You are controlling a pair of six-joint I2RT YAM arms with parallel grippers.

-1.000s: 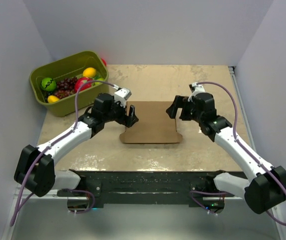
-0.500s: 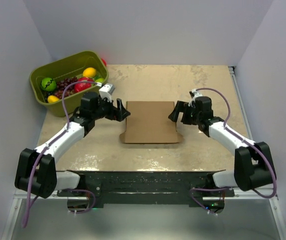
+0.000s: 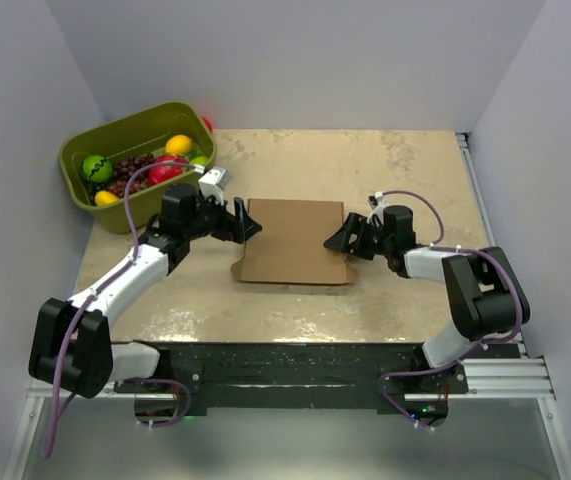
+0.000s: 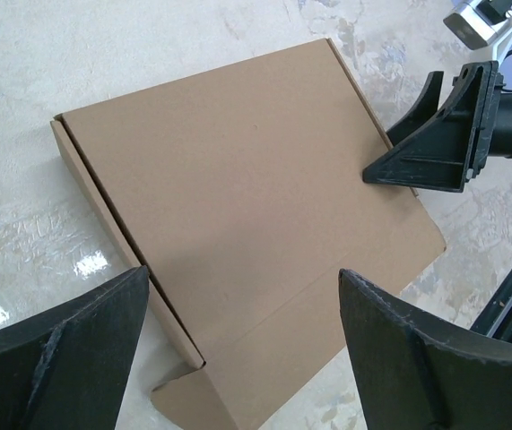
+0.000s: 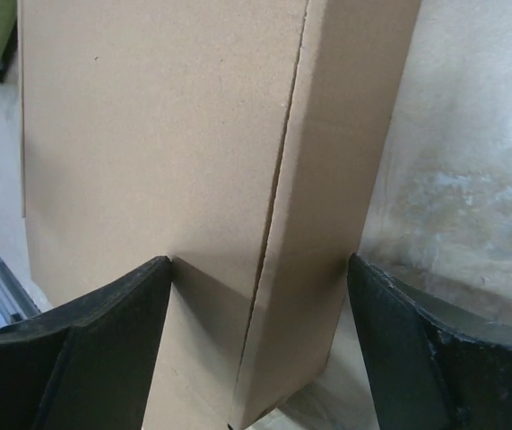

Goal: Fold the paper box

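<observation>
While the left jaws gape beside its left edge, the box [image 3: 293, 240] lies flat on the surface [image 3: 365, 170]: light, stiff cardboard, likely best gripped by its thin side walls. Spread too, the right jaws straddle its right edge.

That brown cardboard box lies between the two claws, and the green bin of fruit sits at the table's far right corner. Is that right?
Not quite. The green bin sits at the far left corner, as the top external view shows. The paper box does lie between the left gripper and the right gripper.
</observation>
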